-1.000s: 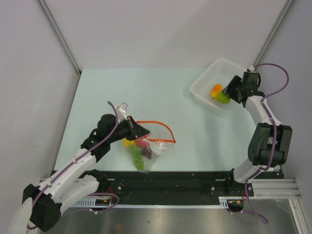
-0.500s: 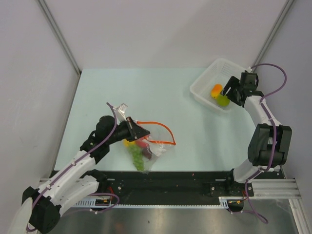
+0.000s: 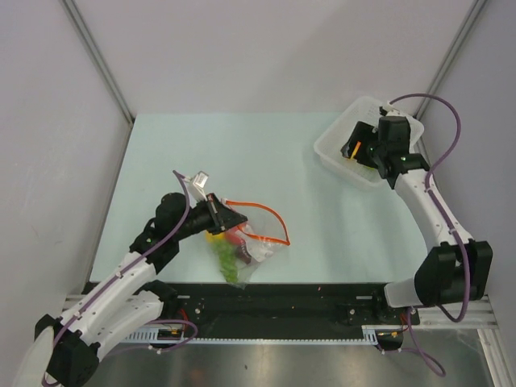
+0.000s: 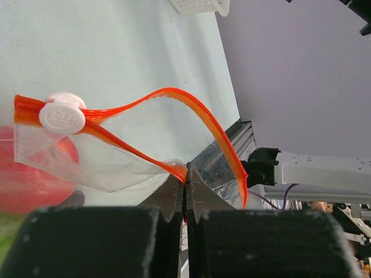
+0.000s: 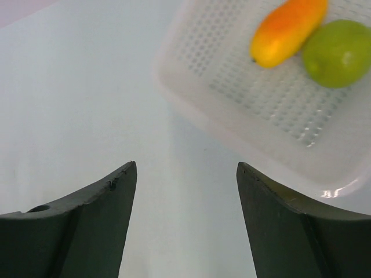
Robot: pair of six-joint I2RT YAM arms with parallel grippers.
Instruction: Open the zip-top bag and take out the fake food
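Note:
The zip-top bag [image 3: 256, 246] lies at the near left, its orange-red zip strip [image 3: 270, 214] gaping in a loop. My left gripper [image 3: 229, 218] is shut on that strip; the left wrist view shows the fingertips [image 4: 185, 180] pinching it, with the white slider [image 4: 61, 116] and a red apple [image 4: 32, 174] inside. A yellow fruit [image 3: 211, 237] and green grapes [image 3: 228, 263] also show in the bag. My right gripper [image 3: 353, 148] hovers open and empty over the white basket [image 3: 326, 151]. The right wrist view [image 5: 185, 176] shows an orange-yellow oval fruit [image 5: 288, 30] and a green round fruit [image 5: 338, 52] in the basket.
The white mesh basket's rim [image 5: 191, 110] stands at the far right of the table, close to the right wall frame. The black rail [image 3: 306, 302] with both arm bases runs along the near edge. Grey walls close in the table on three sides.
My right gripper has left the two fruits in the basket and swung up and left over it. My left gripper still holds the zip strip, nearly unmoved.

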